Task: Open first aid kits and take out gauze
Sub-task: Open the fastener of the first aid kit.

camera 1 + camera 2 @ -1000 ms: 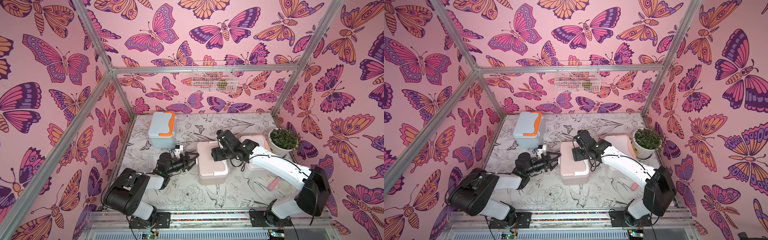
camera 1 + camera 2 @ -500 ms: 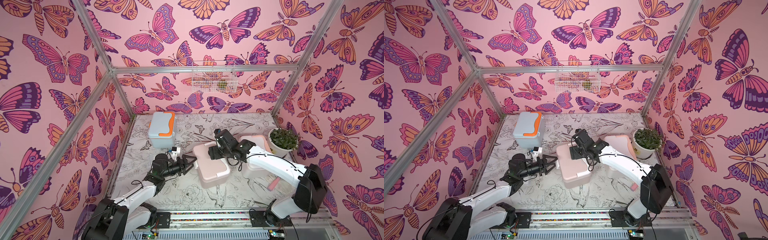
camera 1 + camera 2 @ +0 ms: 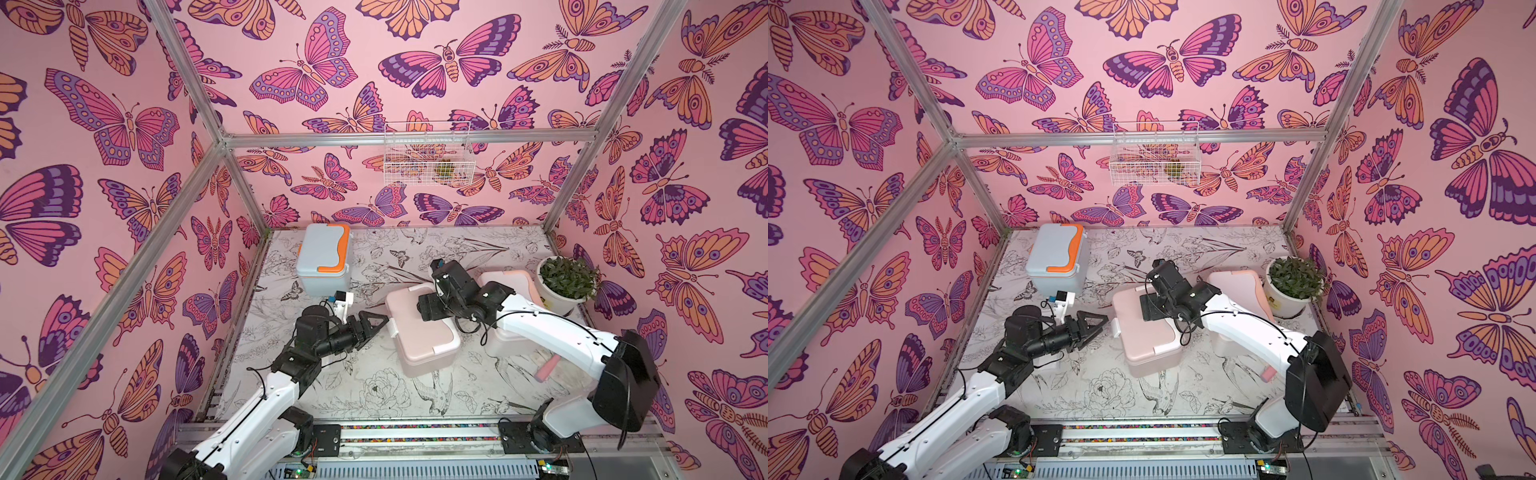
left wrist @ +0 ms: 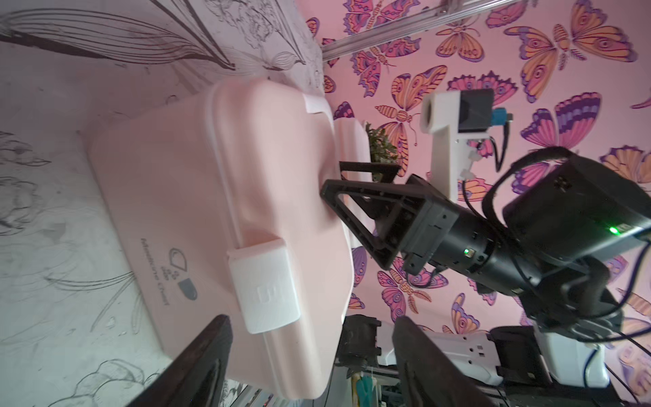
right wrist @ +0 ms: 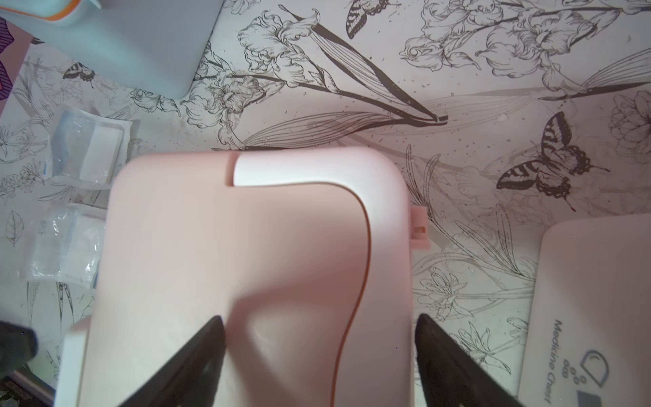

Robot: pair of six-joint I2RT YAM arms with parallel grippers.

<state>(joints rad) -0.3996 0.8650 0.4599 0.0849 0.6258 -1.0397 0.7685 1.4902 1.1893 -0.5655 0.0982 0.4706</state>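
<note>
The beige-pink first aid kit (image 3: 419, 340) stands mid-table, lid down, turned a little askew. My left gripper (image 3: 380, 322) is open at its left side, and the white latch (image 4: 264, 289) sits just ahead of its fingertips (image 4: 208, 356). My right gripper (image 5: 320, 352) hovers open over the lid (image 5: 246, 264), fingers spread across the handle end. The blue-grey kit with orange trim (image 3: 324, 259) stands closed at the back left. The white kit with peach trim (image 3: 513, 282) sits partly behind the right arm. Two gauze packets (image 5: 88, 148) (image 5: 67, 243) lie on the table beside the pink kit.
A white pot with a green plant (image 3: 567, 282) stands at the right wall, close to the white kit. A wire basket (image 3: 428, 158) hangs on the back wall. A small pink object (image 3: 546, 368) lies near the right arm's base. Bare table (image 3: 374, 395) lies in front.
The pink kit has turned slightly and shifted left at its back end and forward at its front end under the right gripper. The left arm has stretched out while its gripper stayed by the latch. Both grippers have widened a little.
</note>
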